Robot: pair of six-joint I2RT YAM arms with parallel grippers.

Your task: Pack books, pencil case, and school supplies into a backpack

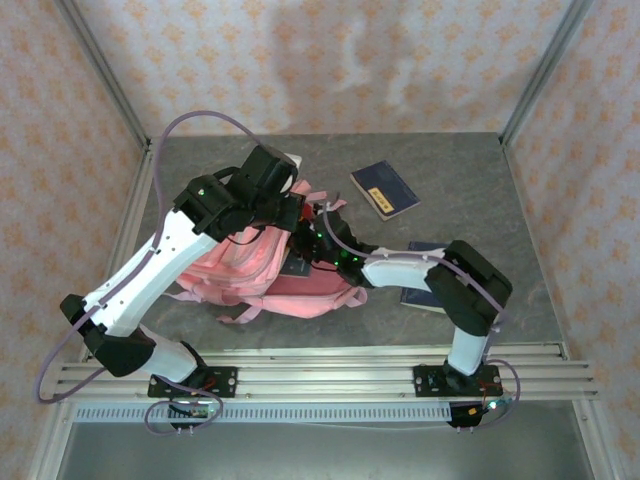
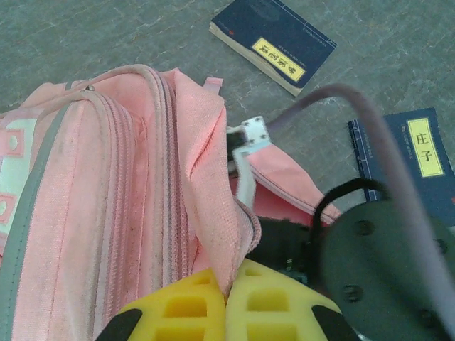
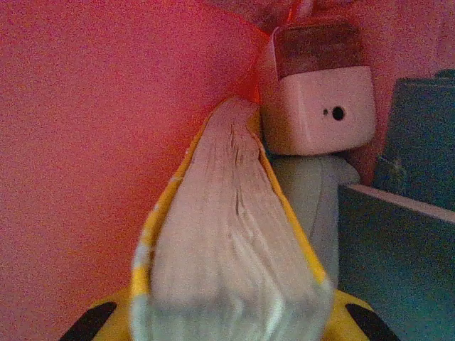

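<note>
The pink backpack [image 1: 250, 265] lies on the table with its mouth toward the right. My left gripper [image 2: 231, 298] is shut on the pink fabric edge of that mouth [image 2: 213, 185] and holds it up. My right gripper [image 3: 231, 316] is inside the backpack [image 3: 92, 106], shut on the yellow-covered book [image 3: 227, 227], seen from its page edge. Ahead of that book stands the pink pencil sharpener [image 3: 320, 106], with a pale pouch, likely the pencil case [image 3: 313, 188], below it. Teal notebooks [image 3: 398, 241] stand on the right. Two navy books [image 2: 274, 42] [image 2: 412, 160] lie on the table outside.
The right arm's wrist [image 2: 387, 270] and its cable [image 2: 384, 142] cross close to my left gripper. One navy book [image 1: 385, 188] lies at the back of the grey table [image 1: 470, 170], the other [image 1: 425, 295] partly under the right arm. Patterned walls enclose the table.
</note>
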